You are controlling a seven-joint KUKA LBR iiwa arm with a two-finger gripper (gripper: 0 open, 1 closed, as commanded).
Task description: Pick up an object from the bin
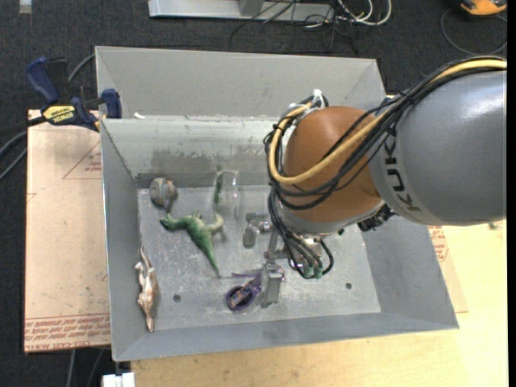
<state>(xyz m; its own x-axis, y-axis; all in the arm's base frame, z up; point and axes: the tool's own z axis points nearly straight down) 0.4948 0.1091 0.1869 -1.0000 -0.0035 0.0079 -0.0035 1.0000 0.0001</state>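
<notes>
One marking can be read: the dark capitals "KUK" (401, 176) on the grey casing of the arm (459, 143), the start of the maker's name KUKA. The letters are turned on their side and run along the casing's left edge, just beside the orange cover (322, 156) and its cables (355, 147). The last letter is unclear where the casing curves away. Other print is too small to read.

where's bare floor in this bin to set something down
Bare bin floor lies at the front, between the tan figure by the left wall and the purple thing, and also right of the gripper. It is crowded at the back left, round the green dinosaur, grey lump and clear cup.
</notes>
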